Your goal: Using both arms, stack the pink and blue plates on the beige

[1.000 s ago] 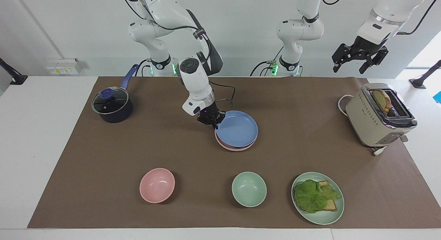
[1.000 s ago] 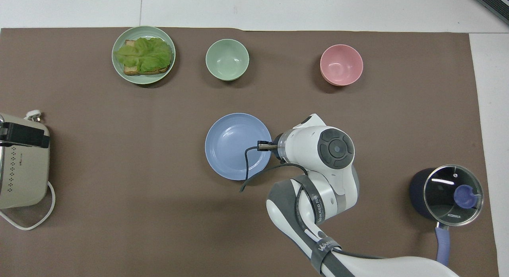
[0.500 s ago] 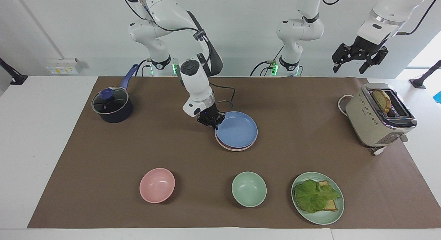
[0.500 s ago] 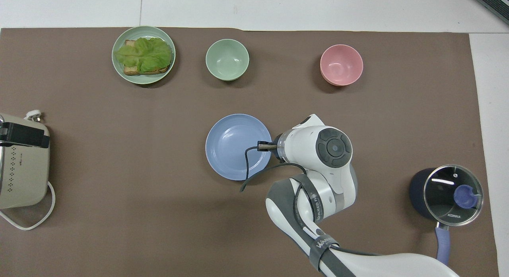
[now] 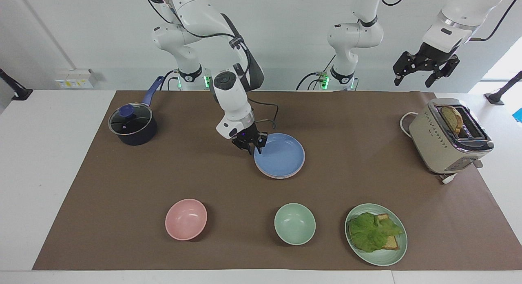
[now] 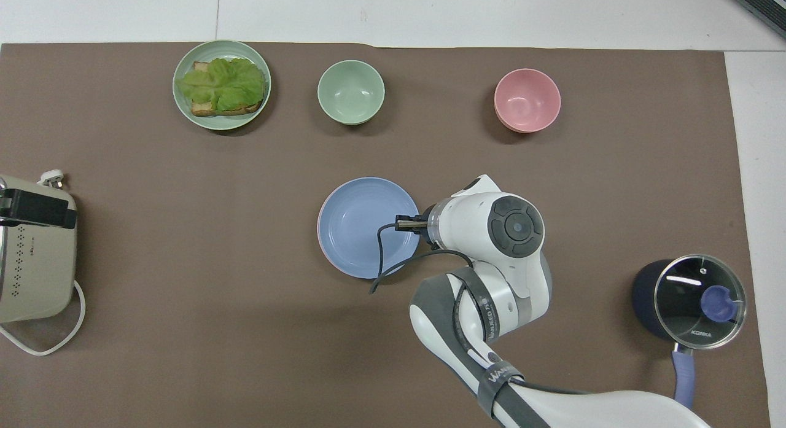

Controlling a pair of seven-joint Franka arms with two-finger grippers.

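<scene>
Your right hand (image 5: 249, 146) looks half-open at the blue plate (image 5: 279, 155) rim; pulling away crooked could drag it off-stack.

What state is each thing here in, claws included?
blue plate: topmost, lying flat
pink plate: under it, rim showing
pot: lid on
toaster: bread in slot
pink bowl: empty
green bowl: empty
green plate: holds lettuce, toast
right gripper: open at blue plate's rim
left gripper: open, raised, waiting

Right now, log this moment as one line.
right gripper: open at blue plate rim | blue plate: on stack | left gripper: open, waiting above toaster
</scene>
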